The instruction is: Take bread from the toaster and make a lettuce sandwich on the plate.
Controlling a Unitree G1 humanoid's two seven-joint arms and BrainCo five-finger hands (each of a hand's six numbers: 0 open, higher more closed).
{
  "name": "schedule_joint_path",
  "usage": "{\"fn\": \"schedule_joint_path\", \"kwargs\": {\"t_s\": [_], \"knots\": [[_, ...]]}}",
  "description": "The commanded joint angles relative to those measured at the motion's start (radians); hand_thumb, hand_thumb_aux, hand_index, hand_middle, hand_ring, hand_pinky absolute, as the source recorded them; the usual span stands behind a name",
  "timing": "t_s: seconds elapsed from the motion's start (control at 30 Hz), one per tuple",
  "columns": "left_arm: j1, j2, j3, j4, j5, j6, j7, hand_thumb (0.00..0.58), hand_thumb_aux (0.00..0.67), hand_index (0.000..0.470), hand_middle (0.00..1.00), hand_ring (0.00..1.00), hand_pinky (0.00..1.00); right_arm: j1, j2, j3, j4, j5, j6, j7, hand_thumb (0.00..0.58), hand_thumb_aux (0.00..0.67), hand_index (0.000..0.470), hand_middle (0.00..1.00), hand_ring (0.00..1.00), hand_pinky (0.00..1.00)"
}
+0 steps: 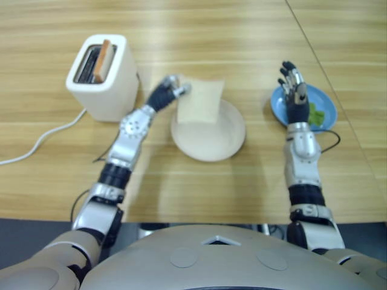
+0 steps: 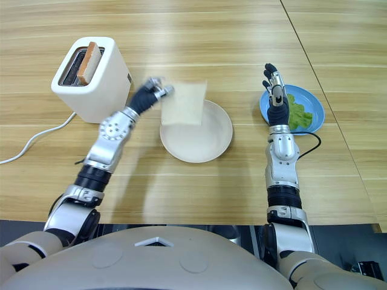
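Observation:
A white toaster (image 1: 103,75) stands at the left with one browned slice of bread (image 1: 105,59) upright in its right slot. My left hand (image 1: 168,92) is shut on a pale bread slice (image 1: 201,101) and holds it by its left edge, tilted above the far rim of the cream plate (image 1: 213,144). My right hand (image 2: 274,90) is open, fingers straight up, above the left part of the blue plate (image 2: 309,121) that carries green lettuce (image 2: 297,112).
The toaster's white cord (image 1: 36,145) trails left along the wooden table. A dark cable (image 2: 309,145) loops beside my right forearm. A seam between tabletops (image 2: 326,103) runs diagonally at the right.

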Motion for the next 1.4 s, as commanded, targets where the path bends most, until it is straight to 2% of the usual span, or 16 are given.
{"fn": "schedule_joint_path", "kwargs": {"t_s": [0.03, 0.47, 0.5, 0.53, 0.63, 0.7, 0.8, 0.9, 0.97, 1.07, 1.13, 1.2, 1.3, 1.4], "knots": [[-0.027, -0.006, -0.025, 0.139, 0.047, -0.05, -0.054, 0.58, 0.67, 0.46, 1.0, 1.0, 1.0, 0.008, -0.005, -0.004, -0.009, 0.0, 0.014, 0.0, 0.0, 0.0, 0.0, 0.0, 0.0, 0.0], [-0.062, -0.026, -0.027, 0.243, 0.178, -0.116, 0.041, 0.58, 0.67, 0.46, 1.0, 1.0, 1.0, 0.015, -0.013, -0.004, -0.028, 0.0, 0.02, 0.003, 0.0, 0.0, 0.0, 0.0, 0.0, 0.0], [-0.062, -0.019, -0.036, 0.23, 0.208, -0.116, 0.062, 0.058, 0.034, 0.023, 0.0, 0.0, 0.0, 0.017, -0.015, -0.004, -0.036, 0.0, 0.021, 0.004, 0.0, 0.0, 0.0, 0.0, 0.0, 0.0], [-0.058, -0.016, -0.035, 0.218, 0.218, -0.117, 0.07, 0.0, 0.0, 0.0, 0.0, 0.0, 0.0, 0.019, -0.018, -0.004, -0.046, -0.001, 0.022, 0.005, 0.0, 0.0, 0.0, 0.0, 0.0, 0.0], [-0.043, 0.016, -0.039, 0.14, 0.294, -0.116, 0.139, 0.0, 0.0, 0.0, 0.0, 0.0, 0.0, 0.027, -0.04, -0.004, -0.08, -0.032, 0.012, -0.001, 0.0, 0.0, 0.0, 0.0, 0.0, 0.0], [-0.027, 0.073, -0.058, 0.013, 0.453, -0.094, 0.263, 0.0, 0.0, 0.0, 0.0, 0.0, 0.0, 0.035, -0.066, -0.006, -0.11, -0.063, 0.001, -0.007, 0.0, 0.0, 0.0, 0.0, 0.0, 0.0], [0.021, 0.121, -0.032, -0.213, 0.543, -0.088, 0.324, 0.0, 0.0, 0.0, 0.0, 0.0, 0.0, 0.036, -0.112, -0.015, -0.137, -0.093, -0.013, -0.011, 0.0, 0.0, 0.0, 0.0, 0.0, 0.0], [0.061, 0.172, 0.035, -0.441, 0.696, -0.078, 0.476, 0.0, 0.0, 0.0, 0.0, 0.0, 0.0, 0.005, -0.175, -0.025, -0.085, -0.114, -0.042, -0.005, 0.0, 0.0, 0.0, 0.0, 0.0, 0.0], [0.077, 0.187, 0.077, -0.516, 0.743, -0.063, 0.538, 0.0, 0.0, 0.0, 0.0, 0.0, 0.0, -0.025, -0.235, -0.029, -0.006, -0.178, -0.066, -0.041, 0.0, 0.0, 0.0, 0.0, 0.0, 0.0], [0.086, 0.183, 0.112, -0.514, 0.705, -0.072, 0.551, 0.0, 0.0, 0.0, 0.0, 0.0, 0.0, -0.076, -0.382, 0.002, 0.132, -0.399, -0.07, -0.191, 0.0, 0.0, 0.0, 0.0, 0.0, 0.0], [0.084, 0.168, 0.119, -0.457, 0.665, -0.077, 0.549, 0.0, 0.0, 0.0, 0.0, 0.0, 0.0, -0.129, -0.51, 0.093, 0.242, -0.622, 0.005, -0.35, 0.0, 0.0, 0.0, 0.0, 0.0, 0.0], [0.078, 0.14, 0.129, -0.365, 0.596, -0.087, 0.538, 0.0, 0.0, 0.0, 0.0, 0.0, 0.0, -0.217, -0.605, 0.234, 0.403, -0.814, 0.115, -0.442, 0.0, 0.0, 0.0, 0.0, 0.0, 0.0], [0.066, 0.109, 0.126, -0.234, 0.535, -0.099, 0.521, 0.0, 0.0, 0.0, 0.0, 0.0, 0.0, -0.343, -0.634, 0.36, 0.656, -0.886, 0.154, -0.437, 0.0, 0.0, 0.0, 0.0, 0.0, 0.0], [0.06, 0.093, 0.104, -0.169, 0.53, -0.11, 0.52, 0.0, 0.0, 0.0, 0.0, 0.0, 0.0, -0.417, -0.628, 0.473, 0.818, -0.959, 0.21, -0.452, 0.0, 0.0, 0.0, 0.0, 0.0, 0.0]]}}
